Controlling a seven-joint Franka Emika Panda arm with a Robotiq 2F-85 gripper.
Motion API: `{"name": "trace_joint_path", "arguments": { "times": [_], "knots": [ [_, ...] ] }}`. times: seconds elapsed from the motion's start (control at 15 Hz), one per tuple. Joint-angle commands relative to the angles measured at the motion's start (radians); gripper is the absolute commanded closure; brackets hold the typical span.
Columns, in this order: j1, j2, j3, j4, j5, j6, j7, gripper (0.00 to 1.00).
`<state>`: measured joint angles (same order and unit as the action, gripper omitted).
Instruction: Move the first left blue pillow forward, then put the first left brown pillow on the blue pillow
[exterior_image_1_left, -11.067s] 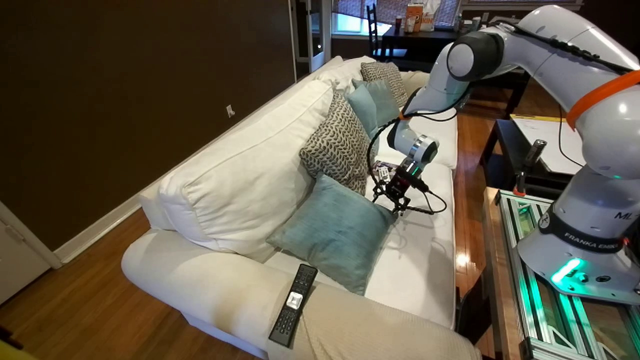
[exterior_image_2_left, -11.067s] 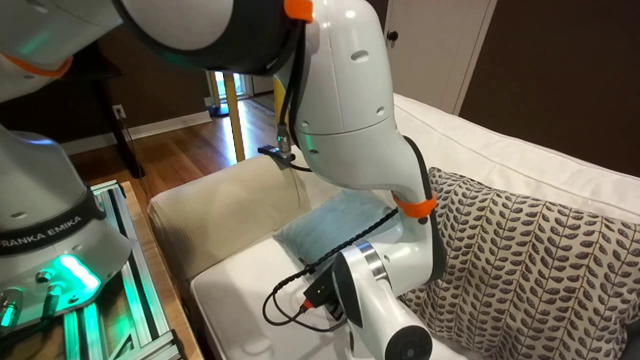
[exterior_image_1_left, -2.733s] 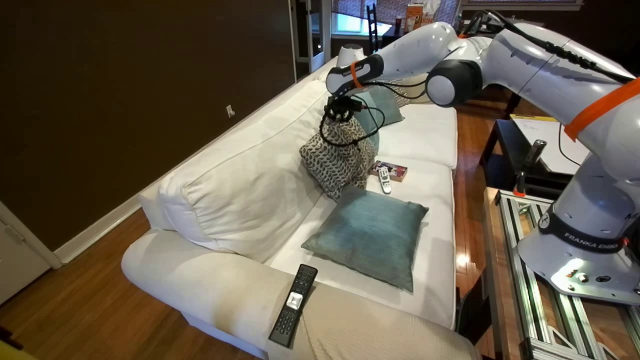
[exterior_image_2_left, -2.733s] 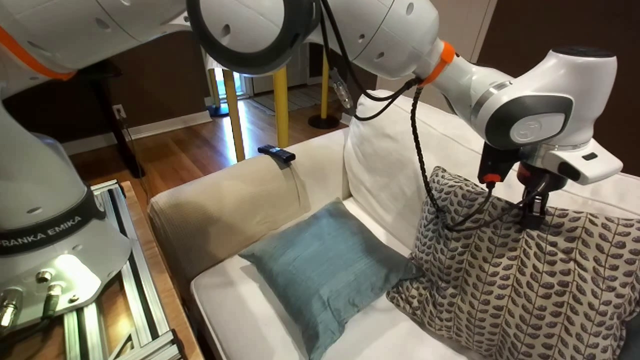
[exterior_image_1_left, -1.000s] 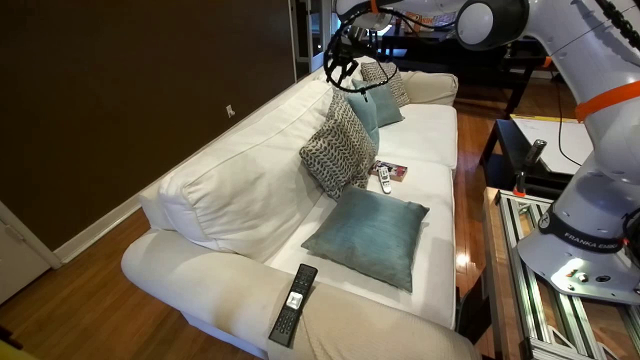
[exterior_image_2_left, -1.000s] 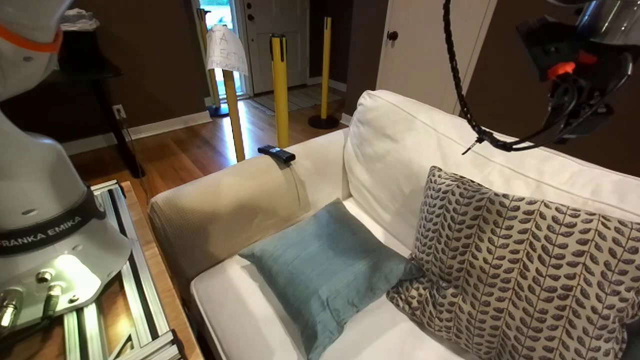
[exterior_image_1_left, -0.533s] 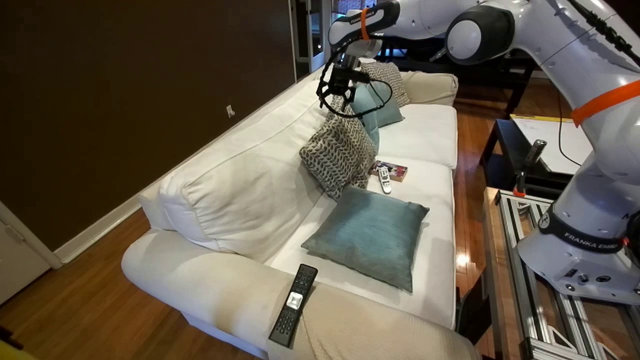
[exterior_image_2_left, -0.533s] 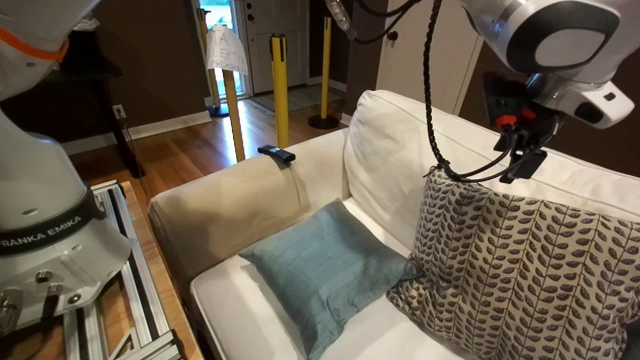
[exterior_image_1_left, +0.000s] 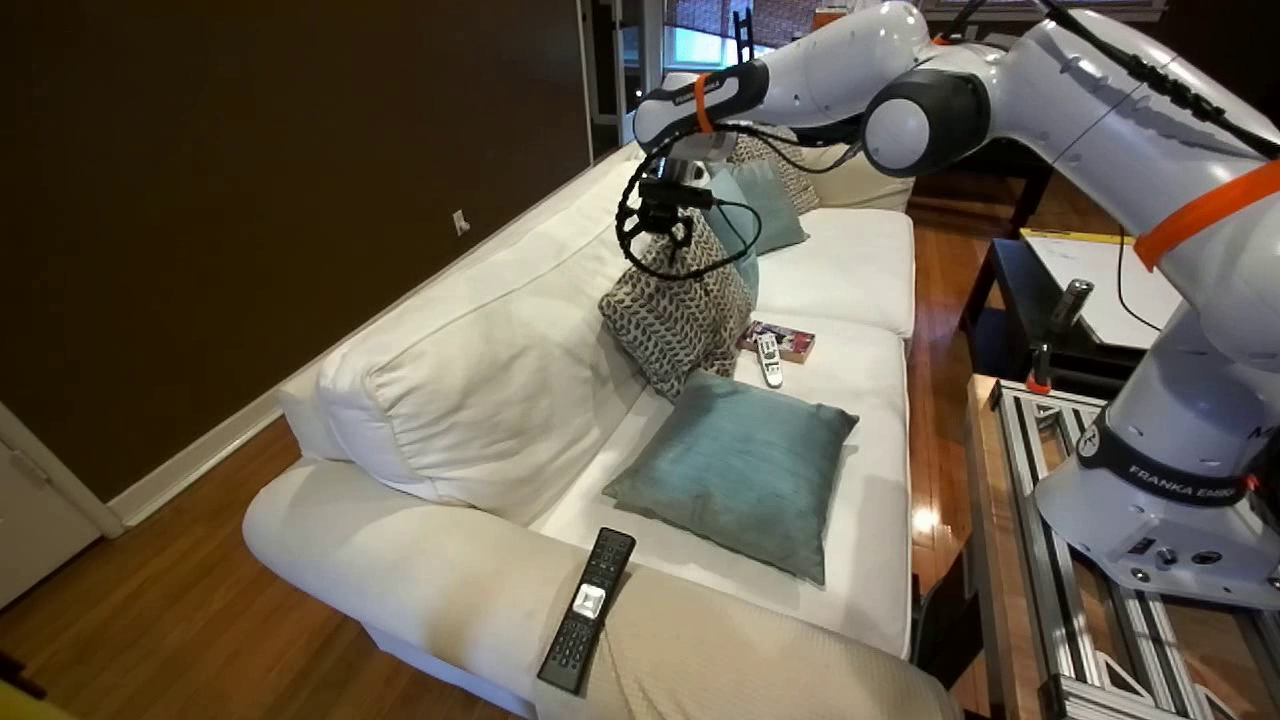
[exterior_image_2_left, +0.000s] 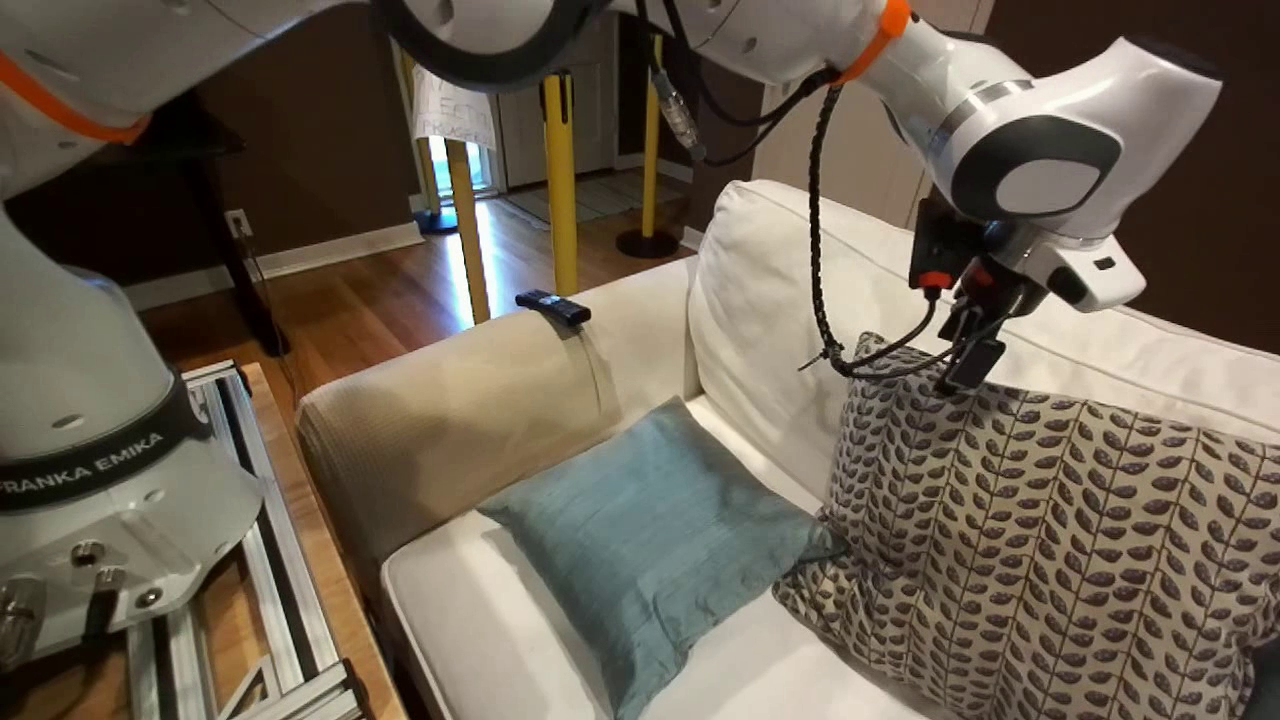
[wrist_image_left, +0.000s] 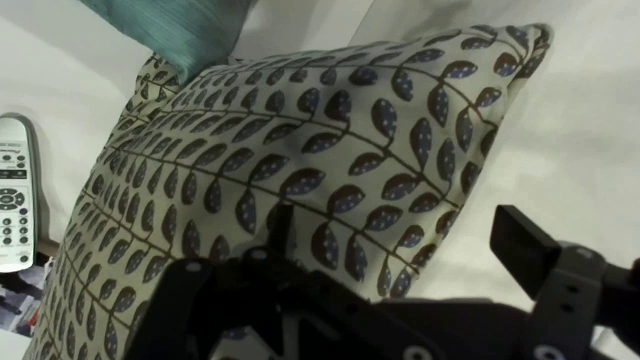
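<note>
In an exterior view, blue pillow (exterior_image_1_left: 738, 470) lay lower ctr, prob. moved fwd; brown pillow (exterior_image_1_left: 672, 325), mid-ctr, wasn't atop it yet. Wrist view, bottom: gripper (wrist_image_left: 394, 220) gaped wide, holding nothing.

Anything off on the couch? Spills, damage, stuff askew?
No spill or damage visible. Out of place: a corner of the blue pillow lies over the bottom corner of the brown pillow, though brown is meant to go on blue. Minor: the white remote appears to rest partly on a book or box.
</note>
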<state>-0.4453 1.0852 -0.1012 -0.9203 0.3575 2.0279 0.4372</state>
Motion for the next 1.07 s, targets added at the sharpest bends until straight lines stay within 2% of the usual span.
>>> {"name": "trace_joint_path", "arguments": {
  "times": [0.0,0.4,0.67,0.73,0.8,1.0],
  "knots": [
    [0.035,0.097,-0.031,0.121,-0.027,-0.015,0.132,0.00],
    [0.062,0.234,-0.078,0.277,-0.078,-0.021,0.275,0.00],
    [0.060,0.301,-0.090,0.344,-0.091,-0.040,0.321,0.00],
    [0.053,0.296,-0.068,0.329,-0.115,-0.040,0.330,0.25],
    [0.050,0.304,-0.064,0.340,-0.121,-0.059,0.326,0.27],
    [0.038,0.308,-0.046,0.367,-0.130,-0.134,0.292,0.50]
  ]
}}
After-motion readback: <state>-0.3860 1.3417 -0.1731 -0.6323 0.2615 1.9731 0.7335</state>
